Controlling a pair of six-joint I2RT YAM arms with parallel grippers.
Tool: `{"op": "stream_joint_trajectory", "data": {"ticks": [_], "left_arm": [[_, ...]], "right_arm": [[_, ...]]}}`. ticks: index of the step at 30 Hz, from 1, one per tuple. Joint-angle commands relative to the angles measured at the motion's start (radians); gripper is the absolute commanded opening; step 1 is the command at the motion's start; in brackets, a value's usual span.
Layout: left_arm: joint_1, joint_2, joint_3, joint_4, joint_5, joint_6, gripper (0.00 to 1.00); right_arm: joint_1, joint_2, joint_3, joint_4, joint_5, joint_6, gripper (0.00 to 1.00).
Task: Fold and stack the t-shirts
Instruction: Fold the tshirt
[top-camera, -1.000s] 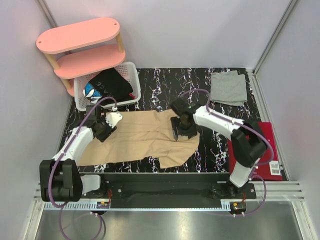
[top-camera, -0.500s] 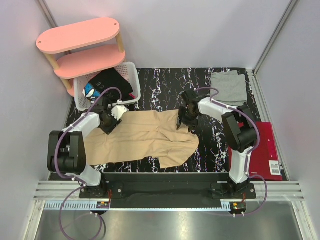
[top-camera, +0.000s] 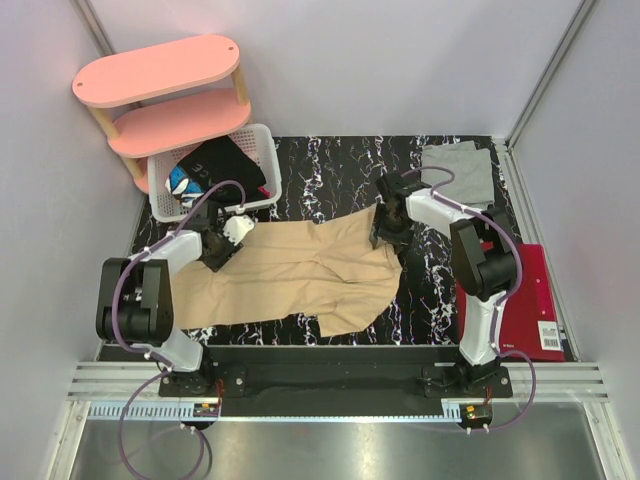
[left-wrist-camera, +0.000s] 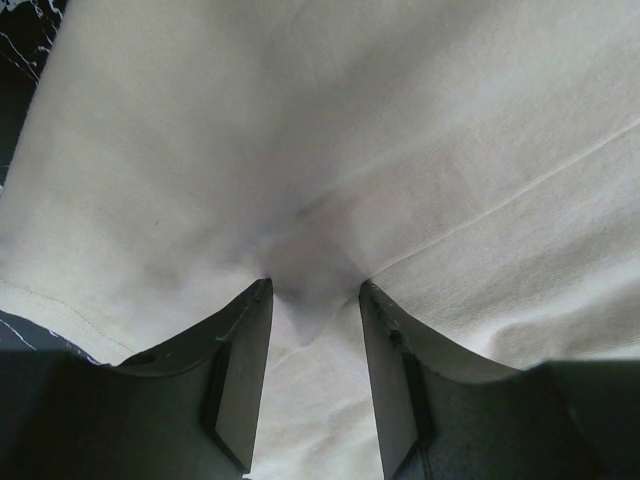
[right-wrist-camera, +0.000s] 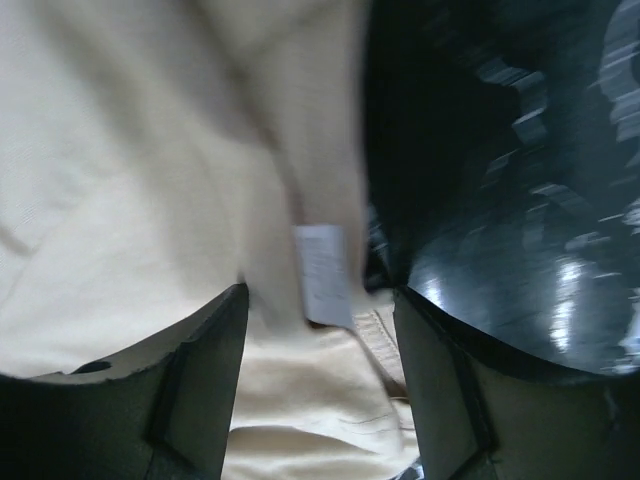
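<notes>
From overhead, a large plain tan-beige cloth t-shirt (top-camera: 290, 275) lay spread flat across the middle of the black white-veined marbled bench (top-camera: 320, 165), one sleeve trailing toward 6 o'clock. The left end effector (top-camera: 222, 245) sat at the shirt's 10 o'clock edge, and the right end effector (top-camera: 388, 228) sat at its 2 o'clock corner, where the cloth was drawn up into a point. A folded light grey cloth t-shirt (top-camera: 458, 172) rested at the bench's 1 o'clock corner, well apart from the tan one. A white plastic lattice basket (top-camera: 270, 165) holding dark clothes stood at 10 o'clock. A pink two-tier oval shelf (top-camera: 160, 65) stood beyond it at 11 o'clock. A flat red rectangular folder (top-camera: 535, 300) lay at 4 o'clock, partly behind the right arm. In the left wrist view, the tan-beige cloth t-shirt (left-wrist-camera: 350, 120) filled nearly the whole frame. The left end effector (left-wrist-camera: 315, 290) had its dark fingers parted over a puckered fold of it, and creases fanned out toward 12 o'clock from the fold. A sliver of bench (left-wrist-camera: 15, 60) showed at 10 o'clock. The right wrist view was blurred. There the right end effector (right-wrist-camera: 320, 295) was open over the tan shirt's (right-wrist-camera: 130, 180) edge, with a small white label (right-wrist-camera: 322, 272) and a stitched hem lying between its fingers (right-wrist-camera: 200, 390). Bare bench (right-wrist-camera: 500, 200) showed from 1 to 3 o'clock.
</notes>
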Motion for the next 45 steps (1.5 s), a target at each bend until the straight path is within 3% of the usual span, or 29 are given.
{"op": "stream_joint_trajectory", "data": {"ticks": [1,9,14,20,29,35,45], "left_arm": [[0.002,-0.047,-0.051,0.021,-0.019,0.023,0.45],[0.006,-0.067,-0.089,0.042,-0.043,0.034,0.45],[0.006,-0.102,-0.076,0.028,-0.028,0.015,0.45],[0.005,-0.191,-0.066,-0.031,0.003,0.004,0.49],[0.005,-0.375,-0.082,-0.168,0.012,0.035,0.54],[0.017,-0.398,-0.166,-0.193,-0.019,0.069,0.53],[0.141,-0.409,-0.181,-0.225,0.016,0.074,0.53]], "right_arm": [[-0.076,0.078,0.038,-0.056,0.245,-0.074,0.69],[-0.080,0.088,0.212,-0.155,0.335,-0.117,0.75],[-0.058,-0.009,0.235,-0.189,0.319,-0.103,0.77],[0.126,-0.191,0.103,-0.198,0.113,-0.044,0.78],[0.448,-0.391,-0.150,-0.266,-0.039,-0.039,0.75],[0.710,-0.486,-0.175,-0.263,0.030,-0.149,0.73],[0.807,-0.396,-0.167,-0.151,0.038,-0.229,0.71]]}}
